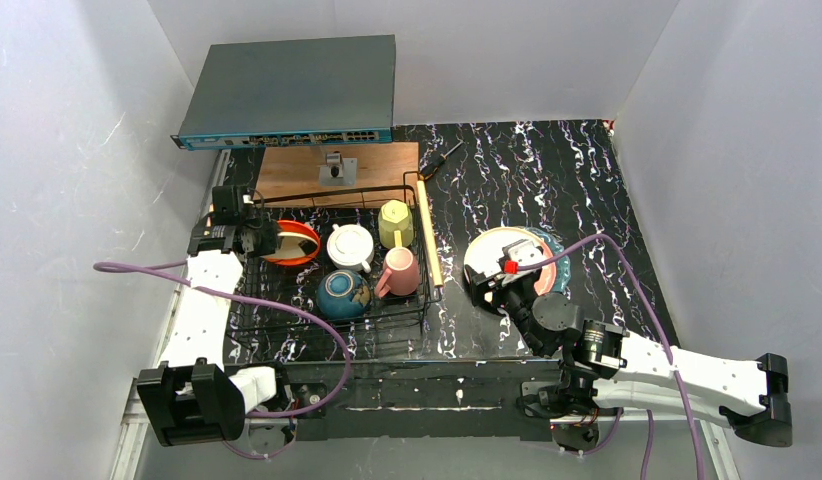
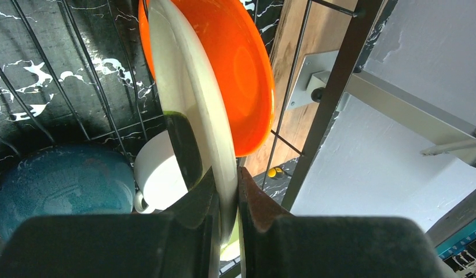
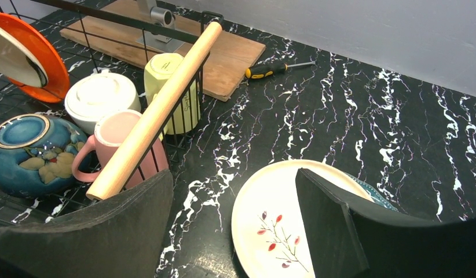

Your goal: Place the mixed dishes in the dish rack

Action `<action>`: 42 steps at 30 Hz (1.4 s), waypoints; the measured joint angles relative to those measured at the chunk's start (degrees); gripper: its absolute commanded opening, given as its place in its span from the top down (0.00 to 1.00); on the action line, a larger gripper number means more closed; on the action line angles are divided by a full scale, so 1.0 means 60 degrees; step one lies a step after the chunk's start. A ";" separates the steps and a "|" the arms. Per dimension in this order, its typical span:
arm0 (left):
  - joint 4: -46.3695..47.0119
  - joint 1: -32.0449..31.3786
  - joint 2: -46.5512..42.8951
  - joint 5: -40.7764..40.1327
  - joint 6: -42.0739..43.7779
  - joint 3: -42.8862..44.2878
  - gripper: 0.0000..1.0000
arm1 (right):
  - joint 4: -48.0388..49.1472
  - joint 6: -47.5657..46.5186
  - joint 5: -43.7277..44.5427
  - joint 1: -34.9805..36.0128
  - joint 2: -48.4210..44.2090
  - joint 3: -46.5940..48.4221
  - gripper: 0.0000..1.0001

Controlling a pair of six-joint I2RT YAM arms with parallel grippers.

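1. My left gripper [image 2: 227, 200] is pinched tight on the rim of the white plate with the dark patch, in front of the orange one — the plate stands on edge inside the dish rack [image 1: 287, 335], at its left end.
2. Also in the rack: the white cup [image 1: 350, 245], yellow-green mug [image 1: 395, 222], pink mug [image 1: 399, 272] and blue-teal bowl [image 1: 342, 293], foot ring up.
3. My right gripper [image 3: 231, 179] is spread wide above the cream plate [image 3: 270, 208].
4. That plate lies flat on the table [image 1: 587, 180] to the right of the rack, stacked on the teal plate [image 3: 374, 194] — only a sliver of teal shows.
5. I can't tell whether the right fingers touch the plate.
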 measured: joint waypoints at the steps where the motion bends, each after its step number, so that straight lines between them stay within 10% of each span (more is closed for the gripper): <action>1: -0.0003 0.0000 0.0004 0.0000 -0.0004 -0.0012 1.00 | 0.0000 0.0004 -0.0008 -0.0019 0.0000 0.0000 0.15; 27: 0.0663 -0.0007 0.0039 -0.0062 0.0230 -0.0619 0.98 | -0.0015 0.0182 -0.0167 -0.0164 -0.0033 -0.0120 0.15; 42: 0.1014 0.0000 -0.0012 -0.0116 0.0201 -0.0761 0.74 | -0.0015 0.0186 -0.0200 -0.0246 -0.0040 -0.0120 0.15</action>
